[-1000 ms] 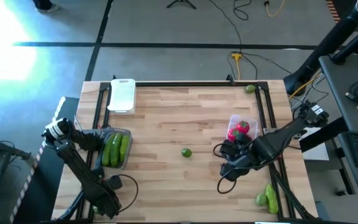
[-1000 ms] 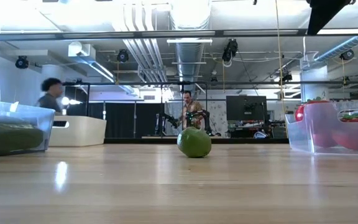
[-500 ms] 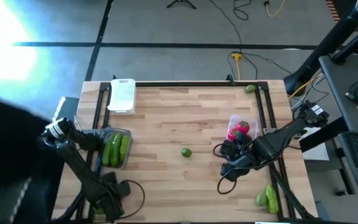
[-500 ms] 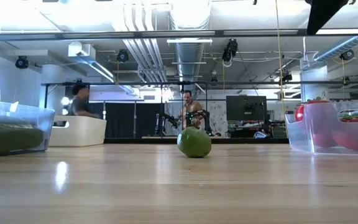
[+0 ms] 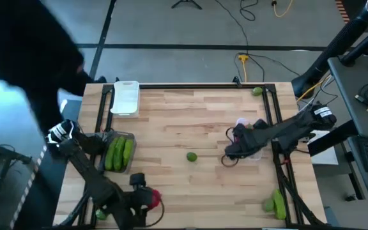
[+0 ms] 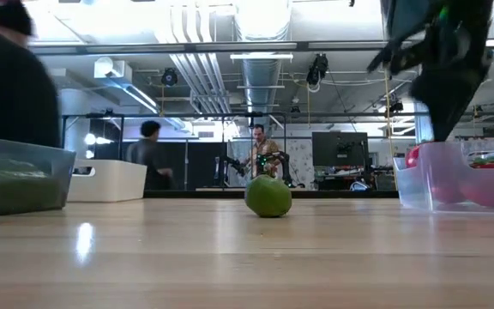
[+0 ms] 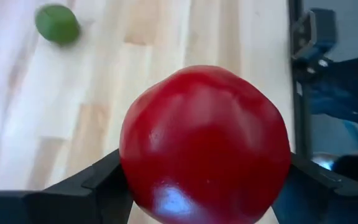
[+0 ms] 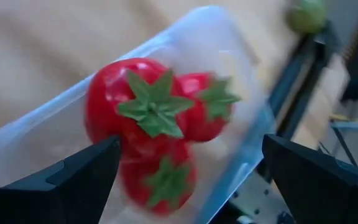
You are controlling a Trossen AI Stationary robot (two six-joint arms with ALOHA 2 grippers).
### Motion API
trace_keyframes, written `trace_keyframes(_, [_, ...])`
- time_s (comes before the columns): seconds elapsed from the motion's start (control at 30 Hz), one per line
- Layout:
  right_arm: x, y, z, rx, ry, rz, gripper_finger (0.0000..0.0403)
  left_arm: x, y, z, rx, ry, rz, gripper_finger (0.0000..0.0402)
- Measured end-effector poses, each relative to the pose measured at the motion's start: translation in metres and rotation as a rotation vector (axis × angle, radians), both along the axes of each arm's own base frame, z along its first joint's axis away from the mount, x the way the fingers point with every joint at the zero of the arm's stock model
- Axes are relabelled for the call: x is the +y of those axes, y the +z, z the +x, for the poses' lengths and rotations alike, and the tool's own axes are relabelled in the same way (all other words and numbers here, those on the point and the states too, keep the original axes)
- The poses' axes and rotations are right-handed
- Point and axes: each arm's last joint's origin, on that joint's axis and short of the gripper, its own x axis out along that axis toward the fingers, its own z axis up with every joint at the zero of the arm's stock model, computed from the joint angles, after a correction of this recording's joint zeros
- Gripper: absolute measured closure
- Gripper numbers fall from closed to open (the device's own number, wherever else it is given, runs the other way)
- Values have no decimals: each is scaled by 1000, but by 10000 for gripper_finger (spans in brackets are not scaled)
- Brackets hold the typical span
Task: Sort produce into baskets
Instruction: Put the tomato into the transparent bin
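Our left claw (image 7: 204, 186) grips a red tomato (image 7: 205, 144) at the worktop's (image 5: 197, 121) near edge. Our right claw (image 8: 185, 180) hangs spread wide over the clear tub (image 8: 229, 93) of tomatoes (image 8: 143, 106).

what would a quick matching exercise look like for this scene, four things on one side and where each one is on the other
Column 1:
1. tomato
2. lime
3. cucumbers
4. white tray

Column 2:
A. in the clear tub on the table's left side
B. held in the left end effector
C. at the table's far left corner
D. loose on the wood near the table's middle

Pairs: 1-B, 2-D, 3-A, 4-C
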Motion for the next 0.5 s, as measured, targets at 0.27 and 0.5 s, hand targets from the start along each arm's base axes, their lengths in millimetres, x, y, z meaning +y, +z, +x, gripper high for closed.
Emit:
trace_keyframes(0.27, [-20, 3, 1, -14, -51, -55, 21, 21, -3, 20, 36, -11, 54, 122])
trace_keyframes(0.5, [-1, 23, 17, -133, 57, 29, 21, 34, -4, 36, -4, -3, 66, 122])
